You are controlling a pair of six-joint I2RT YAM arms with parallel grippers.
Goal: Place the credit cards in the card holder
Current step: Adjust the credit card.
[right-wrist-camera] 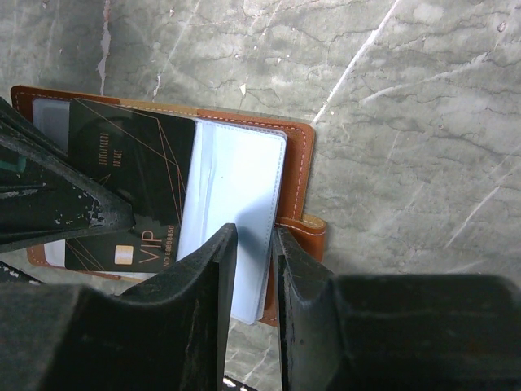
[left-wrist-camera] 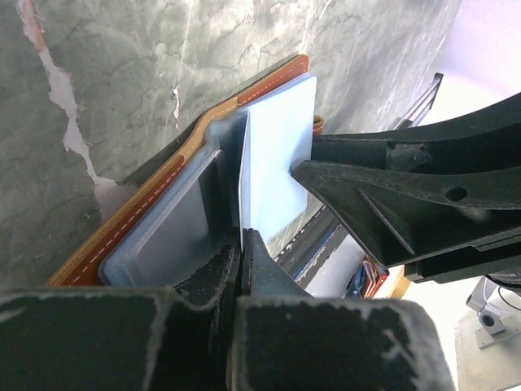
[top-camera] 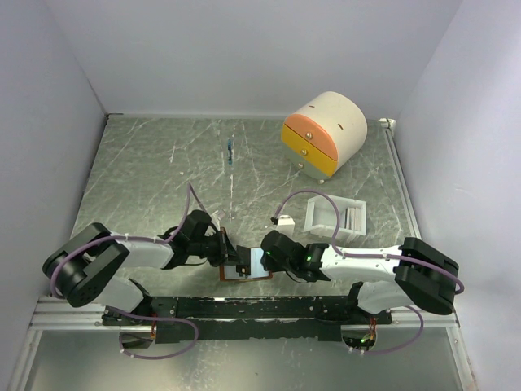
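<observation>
Two arms meet at the near middle of the table (top-camera: 163,171); one wallet (right-wrist-camera: 299,175) lies open and flat there, right between them.

One dark card (right-wrist-camera: 138,163) marked VIP is over the wallet's left half; one pale sheet (right-wrist-camera: 232,195) covers the right half; whether that sheet is a card or a pocket leaf I cannot tell.

Left gripper (left-wrist-camera: 240,244): jaws pressed together at the wallet's fold, with the dark card's thin edge running down to their tips. Right gripper (right-wrist-camera: 254,236): jaws a narrow gap apart, astride the sheet's right edge; whether they pinch it I cannot tell.

One drawer box (top-camera: 324,134) stands far right, its orange and yellow drawers shut; one white tray (top-camera: 311,216) sits nearer, its contents too small to make out.

Only the overhead view shows box and tray; all three views show the dark card; the left wrist view shows it tilted up off the grey pocket.
</observation>
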